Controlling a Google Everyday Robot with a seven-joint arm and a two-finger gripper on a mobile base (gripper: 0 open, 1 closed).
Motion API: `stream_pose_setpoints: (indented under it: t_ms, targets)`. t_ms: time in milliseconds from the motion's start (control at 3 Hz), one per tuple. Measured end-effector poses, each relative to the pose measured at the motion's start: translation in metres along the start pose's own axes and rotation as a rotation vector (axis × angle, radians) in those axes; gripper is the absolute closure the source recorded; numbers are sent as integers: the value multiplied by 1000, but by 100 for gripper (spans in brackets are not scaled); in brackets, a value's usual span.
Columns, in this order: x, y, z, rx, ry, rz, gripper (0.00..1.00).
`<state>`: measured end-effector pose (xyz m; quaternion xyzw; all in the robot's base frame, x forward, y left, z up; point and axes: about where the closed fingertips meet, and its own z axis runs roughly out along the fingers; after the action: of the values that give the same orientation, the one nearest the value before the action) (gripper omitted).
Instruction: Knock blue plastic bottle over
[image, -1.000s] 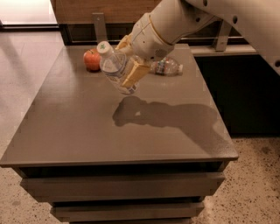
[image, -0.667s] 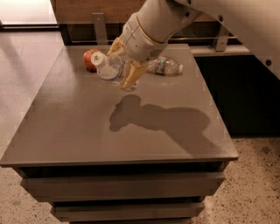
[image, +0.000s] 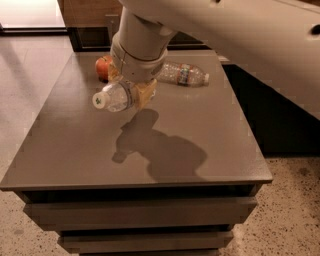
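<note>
The blue plastic bottle (image: 116, 97) is tipped on its side, its white cap pointing left, near the middle left of the grey table (image: 210, 145). Its label is hidden behind the gripper. My gripper (image: 139, 93) comes down from the large white arm and sits right against the bottle's body, on its right side. The bottle hangs above the table.
A red apple (image: 103, 67) sits at the back left, just behind the gripper. A slimmer clear ribbed bottle (image: 183, 74) with a dark label band lies on its side at the back right. The arm's shadow falls on the table's middle.
The bottle went from nearly upright to tilted to lying sideways with its cap to the left. The gripper moved left and toward the table's front along with it.
</note>
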<state>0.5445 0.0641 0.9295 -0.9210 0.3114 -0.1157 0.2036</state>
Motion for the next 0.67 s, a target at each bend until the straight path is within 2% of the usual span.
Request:
stream_pose_setpoints:
  t_ms: [333, 667]
  targets:
    - [-9, 9, 13, -98, 82, -116, 100]
    - [-15, 16, 26, -190, 97, -180, 100]
